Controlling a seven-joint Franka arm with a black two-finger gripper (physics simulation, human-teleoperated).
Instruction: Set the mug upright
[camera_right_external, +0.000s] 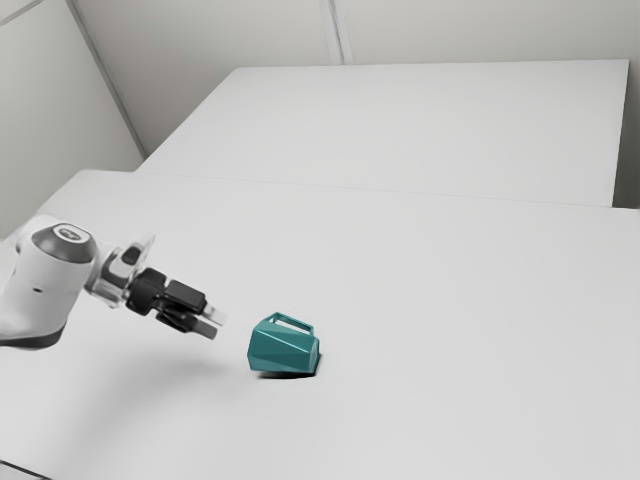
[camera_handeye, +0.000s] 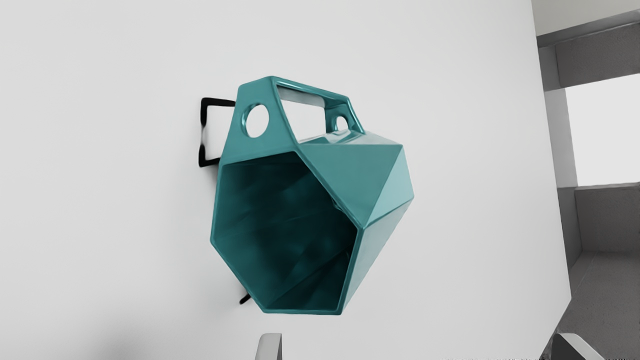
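The teal faceted mug (camera_right_external: 283, 348) lies on its side on the table, its handle upward and its mouth toward the gripper. My gripper (camera_right_external: 213, 323) hangs above the table a short way to the exterior view's left of the mug, not touching it. In the wrist view the dark hollow of the mug (camera_handeye: 385, 175) faces the camera. There the fingertips of the gripper (camera_handeye: 420, 347) stand wide apart, open, with nothing held between them.
The white table (camera_right_external: 450, 320) extends around the mug, and a second pale surface (camera_right_external: 420, 130) lies behind it. Beyond a table edge in the wrist view are grey structures (camera_handeye: 605, 220). Pale walls stand at the back.
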